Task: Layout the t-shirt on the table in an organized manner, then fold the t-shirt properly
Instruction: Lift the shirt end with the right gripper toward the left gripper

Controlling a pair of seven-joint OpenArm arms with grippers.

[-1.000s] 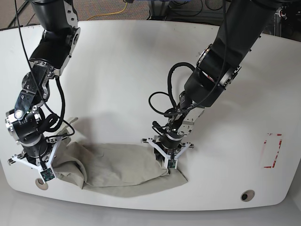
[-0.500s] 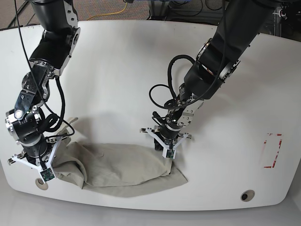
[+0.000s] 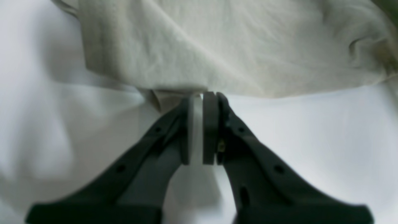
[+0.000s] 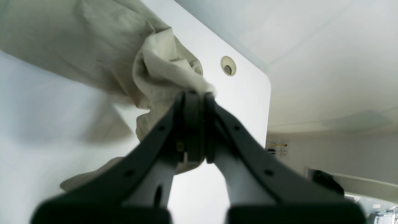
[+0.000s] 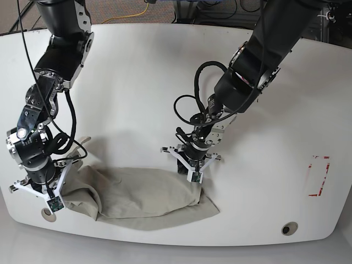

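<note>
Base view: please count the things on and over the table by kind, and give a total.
T-shirt: 1
Grommet holes: 2
Red tape rectangle: 1
Grippers: 2, the left gripper and the right gripper
Total: 6

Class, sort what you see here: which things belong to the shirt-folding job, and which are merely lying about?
Belonging to the job:
t-shirt
table
left pincer, open just off a shirt edge
right pincer, shut on bunched cloth

Merely about:
red tape rectangle
grommet hole
yellow cable
</note>
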